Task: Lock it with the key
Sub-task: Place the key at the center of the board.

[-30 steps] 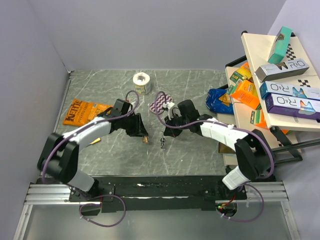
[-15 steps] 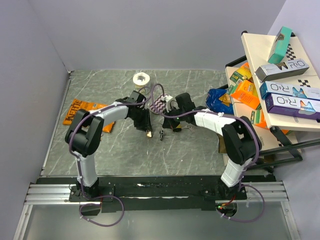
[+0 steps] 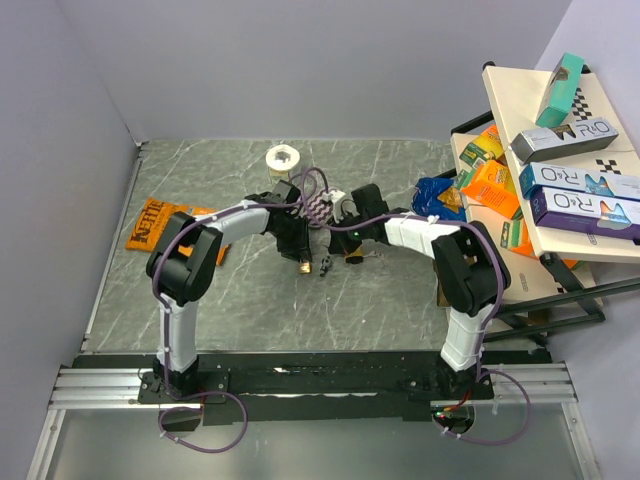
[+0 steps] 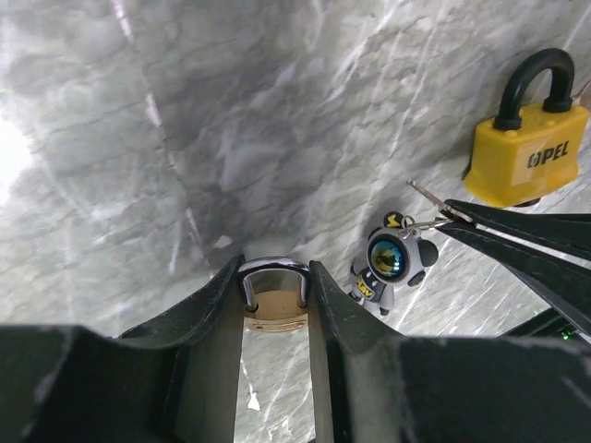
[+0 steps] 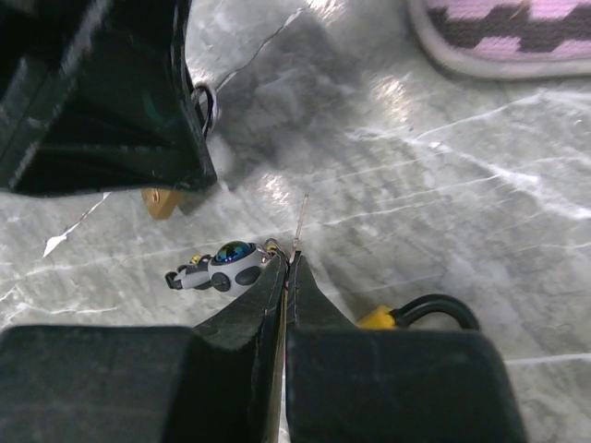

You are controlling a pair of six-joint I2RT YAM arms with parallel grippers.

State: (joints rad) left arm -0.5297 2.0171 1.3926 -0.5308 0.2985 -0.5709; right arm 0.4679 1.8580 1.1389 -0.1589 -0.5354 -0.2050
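Between fingers of left tool (image 4: 274,269): brass lock (image 4: 274,309), pinched by body, shackle pointing away, likely steadied for key. Right tool (image 5: 287,261) pressed together on key (image 5: 300,217), blade aimed ahead toward lock; charm (image 5: 226,258) dangling beside tips. Yellow lock (image 4: 526,157) on surface (image 4: 231,138), just beside right tool.

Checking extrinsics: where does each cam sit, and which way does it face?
Top: above and behind the bases, facing down on the table; both arms show.
Left wrist: facing down past the left gripper, which grips a brass lock.
Right wrist: facing down past the right gripper, shut on the key.
Shared: both wrist views show the charm and yellow lock.
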